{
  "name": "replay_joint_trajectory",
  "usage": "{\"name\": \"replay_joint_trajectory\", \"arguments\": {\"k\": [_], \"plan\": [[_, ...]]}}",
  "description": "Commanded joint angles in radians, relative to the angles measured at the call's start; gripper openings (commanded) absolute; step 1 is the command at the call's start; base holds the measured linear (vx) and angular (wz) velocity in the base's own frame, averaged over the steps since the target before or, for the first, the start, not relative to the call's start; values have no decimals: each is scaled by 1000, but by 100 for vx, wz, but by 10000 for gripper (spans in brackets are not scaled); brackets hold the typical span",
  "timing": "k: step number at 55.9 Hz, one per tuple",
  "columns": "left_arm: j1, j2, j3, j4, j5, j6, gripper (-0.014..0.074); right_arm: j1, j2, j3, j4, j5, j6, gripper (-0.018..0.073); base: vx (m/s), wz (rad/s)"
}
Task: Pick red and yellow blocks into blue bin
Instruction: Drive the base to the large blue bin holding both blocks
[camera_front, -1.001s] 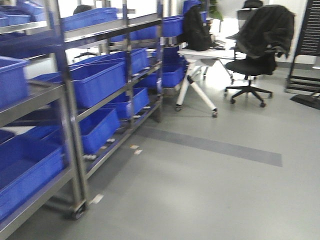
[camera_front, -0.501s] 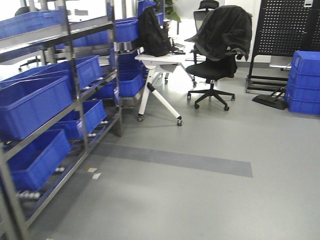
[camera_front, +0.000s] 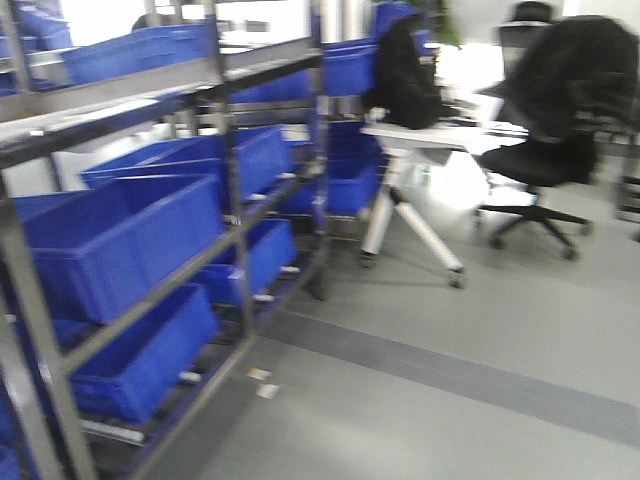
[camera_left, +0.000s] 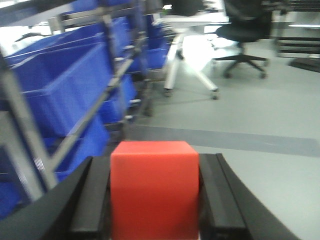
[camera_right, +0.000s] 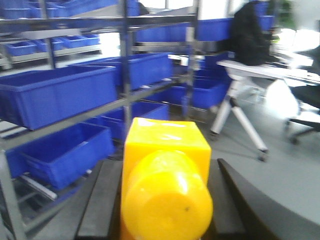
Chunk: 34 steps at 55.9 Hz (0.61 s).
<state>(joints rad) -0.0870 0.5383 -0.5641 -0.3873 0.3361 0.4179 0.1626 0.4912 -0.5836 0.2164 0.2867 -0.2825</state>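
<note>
In the left wrist view, my left gripper (camera_left: 155, 167) is shut on the plain red cube (camera_left: 154, 190), which sits squarely between the two black fingers (camera_left: 92, 200). My right gripper (camera_right: 166, 170) is shut on the yellow brick (camera_right: 165, 142), with one round stud (camera_right: 167, 202) facing the camera. Several alike blue bins (camera_front: 110, 240) stand on a steel rack (camera_front: 232, 190) at the left of the front view. I cannot tell which of them the task means. Neither gripper shows in the front view.
Behind the rack stands a white folding table (camera_front: 420, 135) with a black backpack (camera_front: 405, 75) on it. A black office chair (camera_front: 540, 160) draped with a jacket is at the right. A darker grey strip (camera_front: 450, 375) crosses the grey floor.
The front view has swung back left and closer to the rack, which now fills more of the left side. The stacked blue crates seen at the far right half a second ago are out of view.
</note>
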Motion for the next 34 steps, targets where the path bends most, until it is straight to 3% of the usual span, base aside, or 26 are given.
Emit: {"name": "replay_joint_trajectory", "arguments": {"k": [1,34], "plan": [[0,5,-30,-19,-81,-7,2,-1,7,-29,6,-84,-7,-10,48,65],[0,5,-30,-19,-81,-7,2,-1,7,-29,6,-83,-7,-10,39,60]]}}
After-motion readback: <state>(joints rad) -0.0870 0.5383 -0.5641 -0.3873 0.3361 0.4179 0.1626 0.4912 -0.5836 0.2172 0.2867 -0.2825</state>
